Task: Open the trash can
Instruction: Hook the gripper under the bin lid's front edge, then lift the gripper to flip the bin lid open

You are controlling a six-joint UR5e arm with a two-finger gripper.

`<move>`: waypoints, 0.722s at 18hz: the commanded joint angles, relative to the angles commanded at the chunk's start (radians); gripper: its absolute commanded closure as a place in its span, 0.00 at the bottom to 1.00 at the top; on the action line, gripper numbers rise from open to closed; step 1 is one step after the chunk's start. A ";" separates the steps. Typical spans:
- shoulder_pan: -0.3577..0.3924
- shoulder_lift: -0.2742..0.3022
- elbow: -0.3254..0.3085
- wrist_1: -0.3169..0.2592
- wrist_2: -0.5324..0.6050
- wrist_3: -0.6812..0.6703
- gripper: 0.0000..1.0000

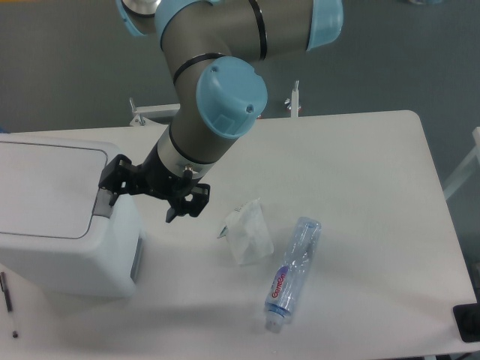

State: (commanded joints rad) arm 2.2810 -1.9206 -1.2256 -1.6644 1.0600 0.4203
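Note:
The trash can [52, 225] is a large white boxy bin at the table's left edge, with its flat lid [45, 187] lying down. Its grey push-latch tab [103, 204] is on the right side of the lid. My gripper [150, 196] hangs just right of the bin's top right corner, its jaws spread apart and holding nothing. The left finger [114, 174] is right above the latch tab; I cannot tell whether it touches. The right finger [187, 204] is over bare table.
A crumpled white tissue [247, 232] lies mid-table and a clear plastic water bottle [292, 274] lies on its side to its right. A pen [7, 296] lies at the front left. A dark object [469, 322] is at the front right edge.

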 joint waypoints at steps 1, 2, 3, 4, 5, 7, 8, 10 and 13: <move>0.000 0.000 0.000 0.002 0.000 0.000 0.00; 0.000 -0.002 0.000 0.002 0.000 0.000 0.00; 0.000 -0.002 0.000 0.002 0.000 0.000 0.00; 0.000 -0.002 -0.002 0.002 0.000 0.000 0.00; 0.000 -0.002 -0.006 0.002 0.000 0.000 0.00; 0.000 0.000 -0.008 0.002 0.000 0.000 0.00; 0.000 0.000 -0.008 0.000 0.000 0.002 0.00; 0.000 0.002 -0.006 0.000 0.000 0.000 0.00; 0.000 0.002 -0.006 0.000 0.000 0.000 0.00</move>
State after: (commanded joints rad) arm 2.2810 -1.9190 -1.2318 -1.6644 1.0600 0.4203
